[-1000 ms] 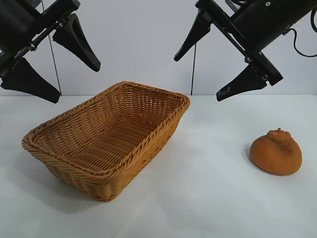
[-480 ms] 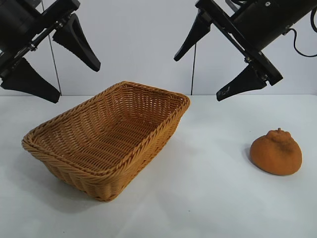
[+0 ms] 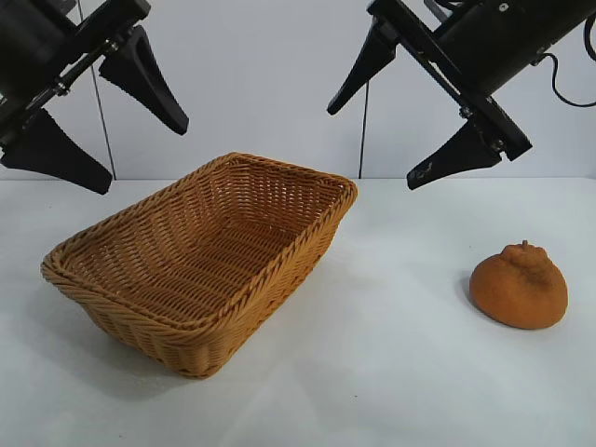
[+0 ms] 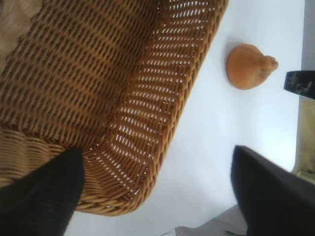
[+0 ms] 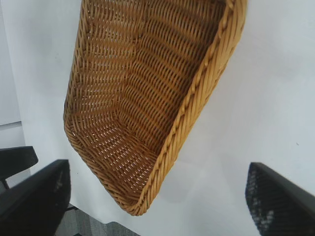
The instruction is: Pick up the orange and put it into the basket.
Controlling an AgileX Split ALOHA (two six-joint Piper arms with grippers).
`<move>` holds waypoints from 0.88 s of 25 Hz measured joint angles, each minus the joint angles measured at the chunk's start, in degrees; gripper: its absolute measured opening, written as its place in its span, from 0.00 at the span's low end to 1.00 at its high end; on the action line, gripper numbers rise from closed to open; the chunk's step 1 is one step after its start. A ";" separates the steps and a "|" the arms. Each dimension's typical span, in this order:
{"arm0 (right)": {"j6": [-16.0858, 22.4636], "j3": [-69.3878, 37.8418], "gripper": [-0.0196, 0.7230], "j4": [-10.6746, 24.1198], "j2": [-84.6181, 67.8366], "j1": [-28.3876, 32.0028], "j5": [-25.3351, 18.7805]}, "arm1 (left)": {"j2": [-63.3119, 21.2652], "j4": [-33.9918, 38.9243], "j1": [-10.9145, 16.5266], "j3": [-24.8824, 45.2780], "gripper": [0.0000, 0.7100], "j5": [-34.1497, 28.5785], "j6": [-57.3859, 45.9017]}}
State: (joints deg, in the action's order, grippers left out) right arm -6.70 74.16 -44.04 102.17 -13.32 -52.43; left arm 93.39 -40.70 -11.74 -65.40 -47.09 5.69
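The orange (image 3: 520,287), dull orange-brown with a bumpy knob on top, rests on the white table at the right; it also shows in the left wrist view as the orange (image 4: 250,66). The woven basket (image 3: 200,257) stands empty at centre-left, seen too as the basket (image 4: 98,98) and the basket (image 5: 152,93). My left gripper (image 3: 144,154) hangs open high above the basket's left end. High at the upper right my right gripper (image 3: 370,147) is open as well, above and behind the orange, holding nothing.
A white table (image 3: 391,372) carries both things, with bare surface between basket and orange. A pale wall (image 3: 270,84) stands close behind. The table's edge shows in both wrist views.
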 joint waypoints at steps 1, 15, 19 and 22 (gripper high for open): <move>0.00 0.00 0.92 0.00 0.00 0.00 0.00 | -0.47 1.54 0.00 0.00 0.82 -0.36 -1.45; 0.00 0.00 0.92 0.00 0.00 0.00 0.15 | -9.40 20.74 0.00 0.72 0.82 -7.01 -34.34; 0.00 0.00 0.92 -0.06 0.00 0.00 0.27 | -9.47 21.07 0.00 4.83 0.82 -6.11 -39.85; 0.00 0.00 0.92 -0.06 0.00 0.00 0.27 | -9.47 21.22 0.00 8.91 0.82 -3.05 -43.75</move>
State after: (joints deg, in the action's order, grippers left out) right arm -6.70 74.16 -44.10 102.17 -13.32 -52.15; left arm 83.93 -19.48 -11.74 -56.49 -50.14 -38.06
